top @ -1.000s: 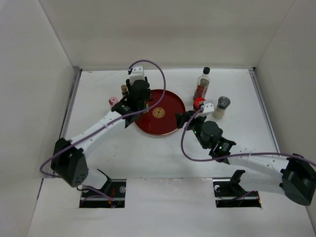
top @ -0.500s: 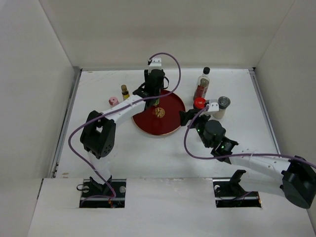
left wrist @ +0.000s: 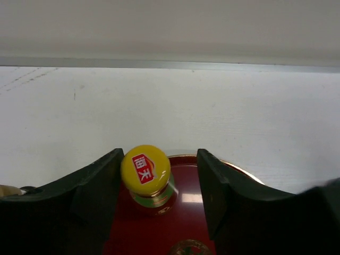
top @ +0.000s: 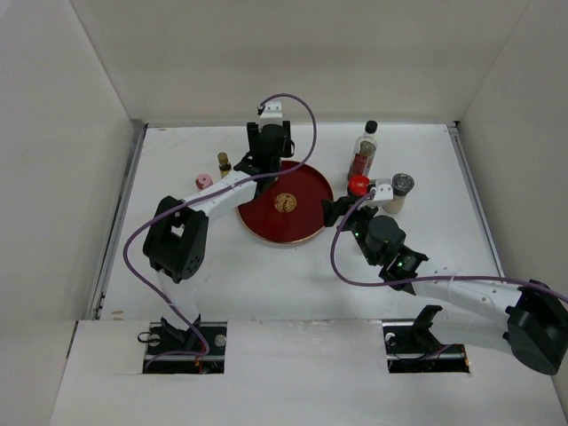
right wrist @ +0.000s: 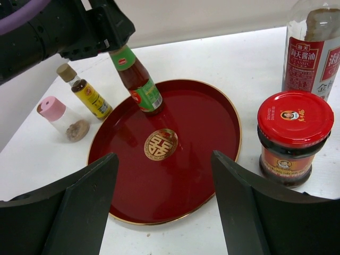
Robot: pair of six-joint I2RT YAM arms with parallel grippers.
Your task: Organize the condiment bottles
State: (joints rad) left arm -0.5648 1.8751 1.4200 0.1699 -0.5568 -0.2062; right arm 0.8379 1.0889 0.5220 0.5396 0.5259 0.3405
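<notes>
Gloss marks the round red tray (right wrist: 202, 138), a smooth disc with a thin gold rim and a gold centre emblem, lying on the matte white table (top: 222, 266). The red sauce bottle (right wrist: 139, 82), slim clear glass with a green collar and a green-red label, stands on the tray near its far-left rim. The left gripper (left wrist: 159, 156) brackets its yellow cap (left wrist: 146, 169) with jaws apart: one finger at the cap, the other clear of it. Only the left wrist view shows the cap's red logo, and only the right wrist view shows the label. The right gripper (right wrist: 164, 159) is spread wide and holds nothing, with the red-lidded jar (right wrist: 295, 141) beside it. The grey-topped shaker (top: 399, 191) appears only from overhead.
</notes>
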